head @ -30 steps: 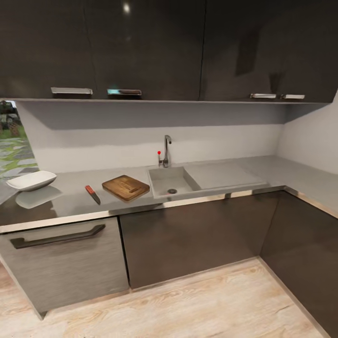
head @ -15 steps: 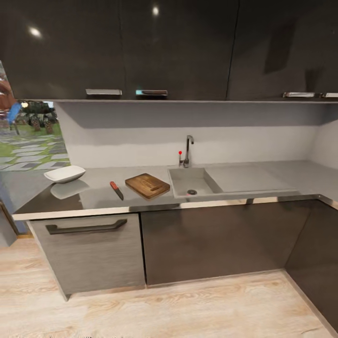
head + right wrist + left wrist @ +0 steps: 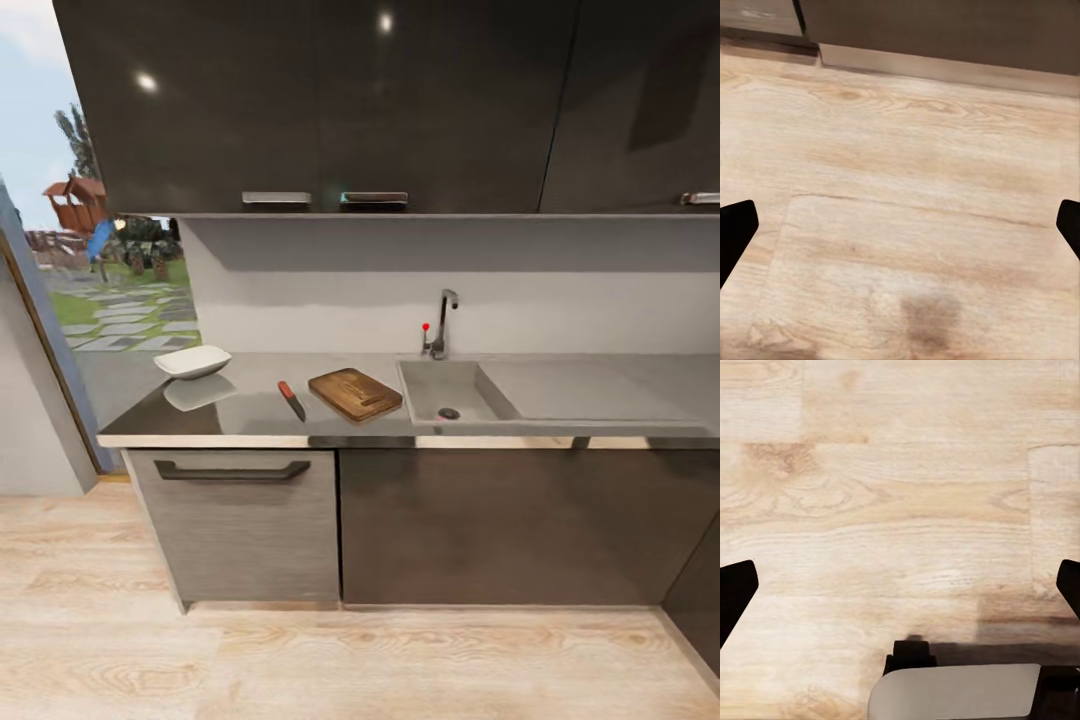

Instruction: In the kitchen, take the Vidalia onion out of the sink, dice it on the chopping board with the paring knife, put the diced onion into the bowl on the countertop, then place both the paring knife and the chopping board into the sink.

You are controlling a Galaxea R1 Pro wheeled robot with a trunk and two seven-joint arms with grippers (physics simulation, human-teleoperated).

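Observation:
In the head view the dark brown chopping board (image 3: 355, 394) lies on the grey countertop (image 3: 250, 418), just left of the sink (image 3: 455, 392). The red-handled paring knife (image 3: 291, 400) lies left of the board. Further left, near the counter's end, stands the white bowl (image 3: 193, 361). The Vidalia onion is hidden; only the basin's drain (image 3: 449, 413) shows. The left gripper (image 3: 900, 592) hangs open over the wooden floor, its black fingertips (image 3: 735, 596) far apart. The right gripper (image 3: 900, 232) is open too, above the floor close to a cabinet base.
Dark grey cabinets (image 3: 480, 525) run under the counter, with a handled drawer front (image 3: 232, 470) at the left. Dark wall cupboards (image 3: 400, 100) hang above. A chrome tap (image 3: 442, 322) stands behind the basin. An opening to a garden (image 3: 110, 300) lies left. Wooden floor (image 3: 360, 660) stretches before the counter.
The whole head view has shifted: the camera turned left, so counter, sink and board sit further right and the garden opening shows more. The things on the counter have not moved.

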